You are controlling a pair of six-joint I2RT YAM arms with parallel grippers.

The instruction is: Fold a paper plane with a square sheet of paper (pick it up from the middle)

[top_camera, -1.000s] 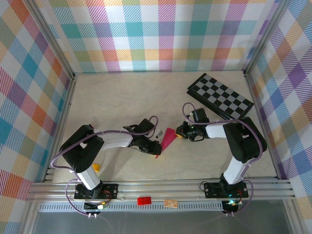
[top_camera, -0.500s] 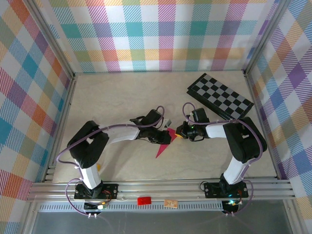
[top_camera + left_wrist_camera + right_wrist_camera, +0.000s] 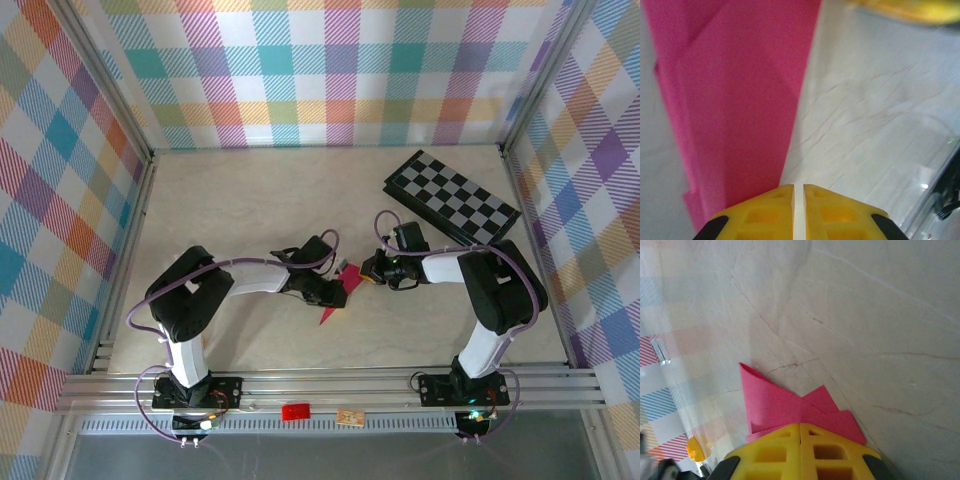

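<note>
from where i stand the pale table (image 3: 250, 200) takes up most of the floor of the checked booth, with a black-and-grey checkerboard (image 3: 452, 198) lying far right, well apart from the work. both arms reach in toward the middle, where the paper plane (image 3: 349, 283) lies flat on the table between them: a slim pink dart, half finished by the look of it, its point toward the near edge and its wide end toward the right arm. the right gripper (image 3: 800, 432) is closed tight with the paper between the fingers; its tips sit on the wide end, pinching it. the left gripper (image 3: 798, 192) is all but closed, a thin slit left between the fingers, set down at the long edge of the paper; i cannot tell whether it nips the edge or only presses beside it. the paper is thin and very light, so it slides and lifts easily, creases for good and tears if tugged. i would hold it on the layered fold along the middle, where it is stiffest.
</note>
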